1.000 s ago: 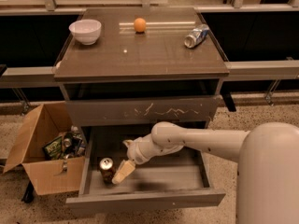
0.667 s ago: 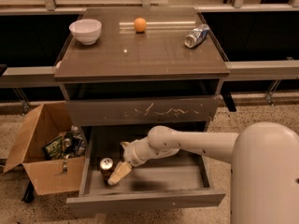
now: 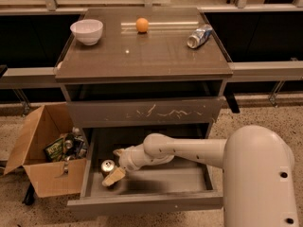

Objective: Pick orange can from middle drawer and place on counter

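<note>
The orange can [image 3: 108, 166] stands upright at the left end of the open middle drawer [image 3: 147, 203], its silver top showing. My gripper [image 3: 115, 167] reaches into the drawer from the right and sits right at the can, one pale finger [image 3: 113, 177] low in front of it and the other [image 3: 118, 152] behind. The counter [image 3: 142, 48] is the glossy brown top of the cabinet above.
On the counter sit a white bowl [image 3: 87, 30], an orange ball [image 3: 142, 24] and a dented blue-and-silver can [image 3: 199, 36]. A scratched drawer front [image 3: 144, 112] is above the open drawer. An open cardboard box [image 3: 45, 157] of trash stands left of the cabinet.
My gripper has moved left and a little forward inside the drawer, closing in on the orange can. The can has not moved.
</note>
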Controlling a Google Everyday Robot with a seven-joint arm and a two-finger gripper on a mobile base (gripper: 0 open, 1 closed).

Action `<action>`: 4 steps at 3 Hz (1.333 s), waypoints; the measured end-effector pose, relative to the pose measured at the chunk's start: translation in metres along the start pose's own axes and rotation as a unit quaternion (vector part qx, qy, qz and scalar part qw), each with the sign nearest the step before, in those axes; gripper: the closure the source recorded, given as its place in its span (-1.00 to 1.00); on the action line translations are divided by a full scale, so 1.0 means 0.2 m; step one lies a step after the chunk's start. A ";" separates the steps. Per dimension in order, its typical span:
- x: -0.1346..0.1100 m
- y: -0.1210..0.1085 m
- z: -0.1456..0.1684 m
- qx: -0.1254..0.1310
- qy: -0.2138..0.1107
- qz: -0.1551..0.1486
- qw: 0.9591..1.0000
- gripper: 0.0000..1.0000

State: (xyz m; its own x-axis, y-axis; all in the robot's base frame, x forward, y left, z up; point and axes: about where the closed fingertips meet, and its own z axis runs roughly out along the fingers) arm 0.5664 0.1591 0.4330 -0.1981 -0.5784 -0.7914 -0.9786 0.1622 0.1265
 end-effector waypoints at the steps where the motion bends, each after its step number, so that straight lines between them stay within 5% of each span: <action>1: 0.01 0.00 0.04 0.000 -0.009 -0.001 1.000 -0.15; 2: 0.02 0.00 0.03 0.004 -0.015 -0.002 1.000 0.32; 3: -0.01 0.00 -0.12 0.008 -0.059 -0.011 0.998 0.91; 4: -0.04 0.02 -0.44 0.012 -0.118 -0.030 0.992 1.00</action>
State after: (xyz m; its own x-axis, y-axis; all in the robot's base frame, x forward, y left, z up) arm 0.5590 0.0938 0.4933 -0.1180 -0.3838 -0.9159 -0.9862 0.1534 0.0628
